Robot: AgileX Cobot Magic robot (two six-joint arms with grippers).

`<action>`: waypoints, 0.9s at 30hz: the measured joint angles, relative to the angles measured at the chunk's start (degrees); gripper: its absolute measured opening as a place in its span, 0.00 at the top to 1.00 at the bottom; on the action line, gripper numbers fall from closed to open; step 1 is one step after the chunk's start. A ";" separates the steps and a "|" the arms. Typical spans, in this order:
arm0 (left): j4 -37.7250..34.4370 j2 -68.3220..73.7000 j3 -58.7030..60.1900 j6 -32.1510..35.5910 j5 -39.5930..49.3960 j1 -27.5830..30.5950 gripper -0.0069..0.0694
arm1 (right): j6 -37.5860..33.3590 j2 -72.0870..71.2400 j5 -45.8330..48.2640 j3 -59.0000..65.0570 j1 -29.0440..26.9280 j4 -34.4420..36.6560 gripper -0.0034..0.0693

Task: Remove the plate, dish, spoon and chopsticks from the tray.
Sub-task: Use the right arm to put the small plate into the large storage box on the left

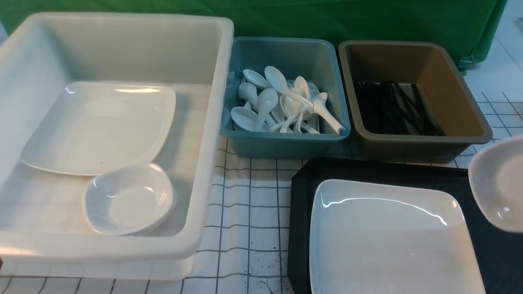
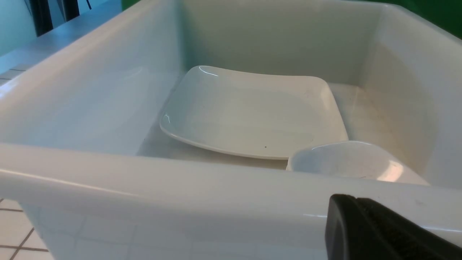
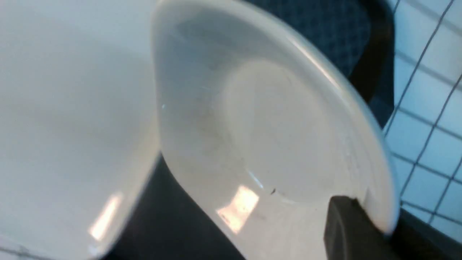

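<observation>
Right, the white tub (image 1: 202,134) looks the likely goal, so carry the dish (image 1: 500,183) high over its wall, and only then fine-tune the lowering beside the plate (image 1: 102,126) there. Your right gripper (image 3: 368,213) has the dish pinched by its rim, over the tray (image 1: 461,173) beside the tray's own plate (image 1: 388,237); keep its tilt steady and clear that plate before you travel. Your left gripper (image 2: 355,202) is closed on nothing, at the tub's near wall; keep it out of the path

Count one tub, one tray, two bins (teal (image 1: 286,143), brown (image 1: 425,143)), two plates, one dish held and at least one in the tub (image 1: 128,200); you can't tell if that's a stack. Spoons (image 1: 265,106) and black sticks (image 1: 392,106) fill the bins, too jumbled to count; no spoon or chopsticks show on the tray
</observation>
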 joint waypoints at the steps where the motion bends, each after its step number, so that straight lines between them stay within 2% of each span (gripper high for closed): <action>1: 0.00 0.00 0.00 0.00 0.00 0.00 0.90 | 1.30 -0.56 0.00 -1.21 0.00 2.33 0.84; 6: 0.00 0.00 0.00 0.00 0.00 0.00 0.90 | 6.53 -1.71 -0.03 -8.78 0.84 25.61 0.84; 7: 0.00 0.00 0.00 0.00 0.00 0.00 0.90 | 6.48 -1.71 -0.16 -9.88 2.48 32.33 0.84; 8: 0.00 0.00 0.00 0.00 0.00 0.00 0.90 | 6.12 -1.71 -0.31 -10.25 4.36 36.02 0.84; 11: 0.00 0.00 0.00 0.00 0.00 0.00 0.90 | 4.89 -0.91 -3.87 -10.55 13.34 41.07 0.84; 13: 0.00 0.00 0.00 0.00 0.00 0.00 0.90 | 4.20 0.38 -7.12 -10.77 18.65 41.39 0.84; 14: 0.00 0.00 0.00 0.00 0.00 0.00 0.90 | 2.62 2.94 -12.04 -10.88 25.10 40.74 0.84; 15: 0.00 0.00 0.00 0.00 0.00 0.00 0.90 | 1.90 4.42 -15.40 -11.07 29.10 39.33 0.84; 18: 0.00 0.00 0.00 0.00 0.00 0.00 0.90 | 1.01 8.93 -22.25 -12.01 36.58 34.54 0.84; 20: 0.00 0.00 0.00 0.00 0.00 0.00 0.90 | 1.61 16.44 -29.93 -15.02 43.89 26.91 0.84; 23: 0.00 0.00 0.00 -0.05 0.00 0.00 0.90 | 5.10 24.34 -34.78 -20.73 48.56 21.45 0.84; 27: 0.00 0.00 0.00 0.01 0.00 0.00 0.90 | 8.06 34.19 -35.05 -30.94 50.41 20.00 0.84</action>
